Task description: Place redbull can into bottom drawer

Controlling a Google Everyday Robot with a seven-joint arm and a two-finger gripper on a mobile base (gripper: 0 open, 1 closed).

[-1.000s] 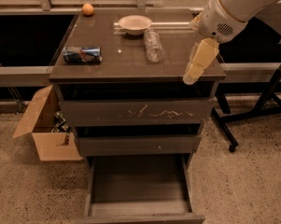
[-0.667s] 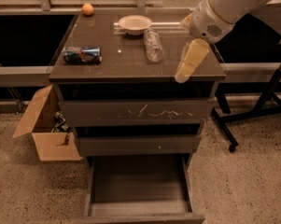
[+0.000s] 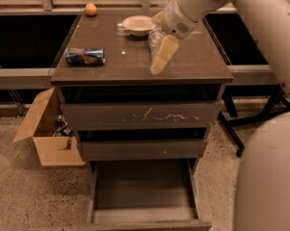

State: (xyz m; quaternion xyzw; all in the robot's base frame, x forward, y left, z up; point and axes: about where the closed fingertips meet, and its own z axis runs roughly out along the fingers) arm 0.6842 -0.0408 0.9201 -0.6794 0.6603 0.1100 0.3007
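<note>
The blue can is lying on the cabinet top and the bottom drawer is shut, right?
Not quite: the camera view shows the bottom drawer pulled open. The redbull can does lie on the cabinet top, and the pincer hangs over the top's middle, apart from it.

An open cardboard box sits on speckled floor.

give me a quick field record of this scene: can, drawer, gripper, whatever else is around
redbull can: on its side, left part of the cabinet top
bottom drawer: pulled open, nothing seen inside
gripper: over the cabinet top, right of the can, apart from it
clear bottle: behind the gripper, mostly hidden
white bowl: back of the top
orange: back left corner
cardboard box: open, on the floor left of the cabinet
</note>
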